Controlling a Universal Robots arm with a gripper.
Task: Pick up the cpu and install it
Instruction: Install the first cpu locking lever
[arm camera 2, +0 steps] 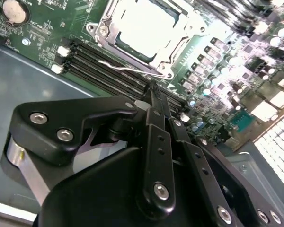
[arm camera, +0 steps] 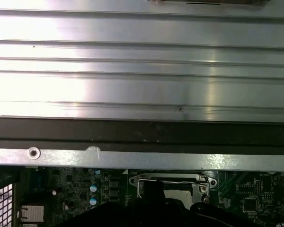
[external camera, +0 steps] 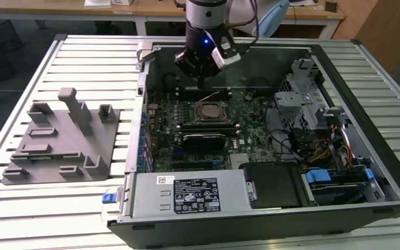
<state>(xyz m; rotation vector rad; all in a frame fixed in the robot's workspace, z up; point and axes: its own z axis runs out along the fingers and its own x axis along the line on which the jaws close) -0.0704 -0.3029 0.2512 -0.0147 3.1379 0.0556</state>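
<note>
The cpu [arm camera 2: 143, 22], a flat square with a shiny silver top, lies inside the metal socket frame [arm camera 2: 173, 49] on the green motherboard [external camera: 249, 130]; in the exterior view the cpu [external camera: 209, 111] sits mid-board. My gripper [arm camera 2: 154, 87] hangs just beside the socket, over the black memory slots [arm camera 2: 109, 66], its two dark fingers pressed together with nothing between them. In the exterior view the gripper [external camera: 200, 85] stands above the board's far side, inside the open computer case [external camera: 270, 219]. The first wrist view catches the socket frame [arm camera: 201, 182] past the case's rim.
A grey fixture plate [external camera: 61, 138] with upright posts rests on the slatted table at the exterior view's left. Inside the case are a power supply [external camera: 186, 195], a drive cage [external camera: 304, 88] and cables [external camera: 318, 151]. A thin wire lever [arm camera 2: 125, 69] lies along the socket.
</note>
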